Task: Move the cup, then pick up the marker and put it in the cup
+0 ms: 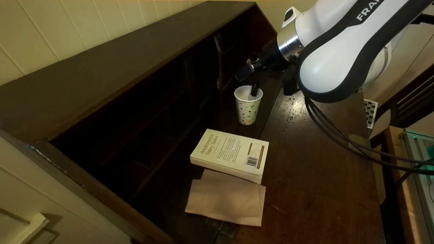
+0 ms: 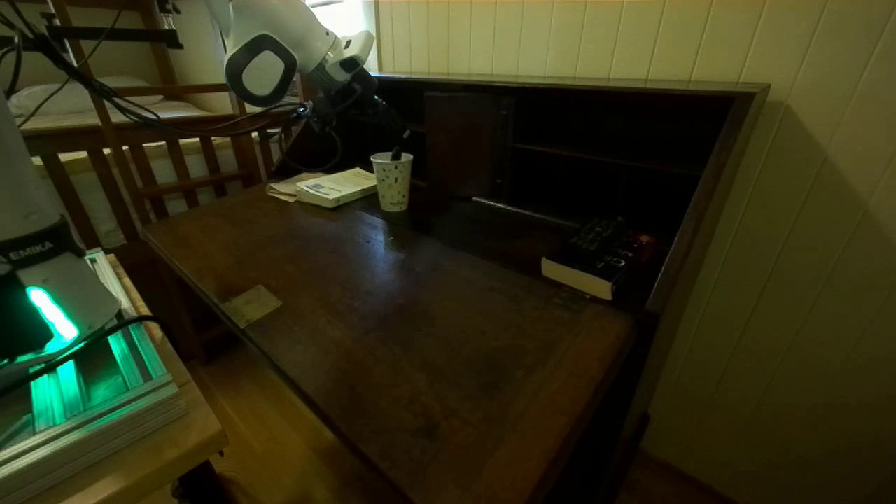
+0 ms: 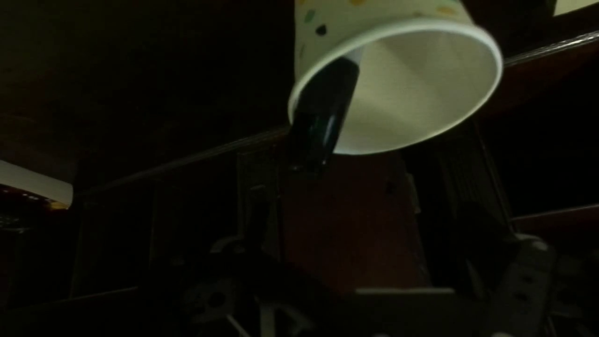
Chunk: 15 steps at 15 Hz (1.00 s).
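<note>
The cup [image 1: 248, 110] is a white paper cup with coloured specks, standing upright on the dark desk. It also shows in an exterior view [image 2: 392, 185] and, with its open rim facing the camera, in the wrist view [image 3: 421, 89]. The black marker [image 1: 254, 89] is inside the cup, leaning on the rim with its end sticking out. It also shows in the wrist view [image 3: 323, 110]. My gripper [image 1: 242, 73] is above and just beyond the cup, apart from cup and marker. In the wrist view my fingers [image 3: 369, 220] are dark but spread, with nothing between them.
A white book [image 1: 232, 154] lies beside the cup, with a brown paper piece [image 1: 227, 201] beyond it. A thick dark book [image 2: 595, 259] lies at the desk's far end. The desk's shelf unit [image 2: 602, 147] rises behind the cup. Cables [image 1: 339, 132] hang from the arm.
</note>
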Motion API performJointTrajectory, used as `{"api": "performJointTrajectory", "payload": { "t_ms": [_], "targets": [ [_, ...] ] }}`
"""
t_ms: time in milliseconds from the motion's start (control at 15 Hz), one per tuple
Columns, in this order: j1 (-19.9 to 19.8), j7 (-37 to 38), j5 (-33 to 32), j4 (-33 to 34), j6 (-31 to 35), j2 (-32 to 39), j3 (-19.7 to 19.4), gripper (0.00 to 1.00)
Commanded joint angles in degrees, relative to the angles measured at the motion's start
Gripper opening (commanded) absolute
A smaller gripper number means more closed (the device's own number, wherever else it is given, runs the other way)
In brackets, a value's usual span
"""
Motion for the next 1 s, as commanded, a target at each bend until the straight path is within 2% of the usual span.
{"api": "performJointTrajectory", "payload": {
  "t_ms": [0,267,533,933],
  "targets": [
    [-0.3,0.4,-0.7,-0.8,-0.9,-1.6,0.1,1.00],
    [-0.4,-0.3,-0.1,-0.8,-2.4,-3.4,-0.2,1.00],
    [-0.7,-0.6,0.0,-0.8,-7.0,-6.3,-0.4,1.00],
    [-1.1,-1.5,-0.3,-0.5,-19.5,-11.8,-1.4,1.00]
  ]
}}
